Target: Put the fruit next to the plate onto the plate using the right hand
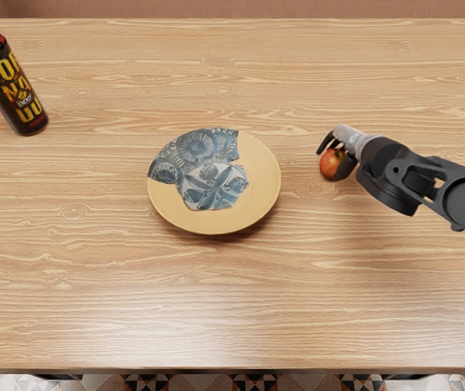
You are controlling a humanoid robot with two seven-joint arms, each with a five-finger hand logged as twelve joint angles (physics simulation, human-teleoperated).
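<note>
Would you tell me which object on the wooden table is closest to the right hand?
The small red apple, right of the round tan plate; the fingers of the right hand curl around it. The black drink can stands far off.

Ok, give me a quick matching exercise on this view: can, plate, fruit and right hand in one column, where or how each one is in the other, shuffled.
1 can
2 plate
3 fruit
4 right hand

A just right of the plate, not on it
B far left corner of the table
C middle of the table
D fingers curled round the fruit

Pairs: 1-B, 2-C, 3-A, 4-D
</note>
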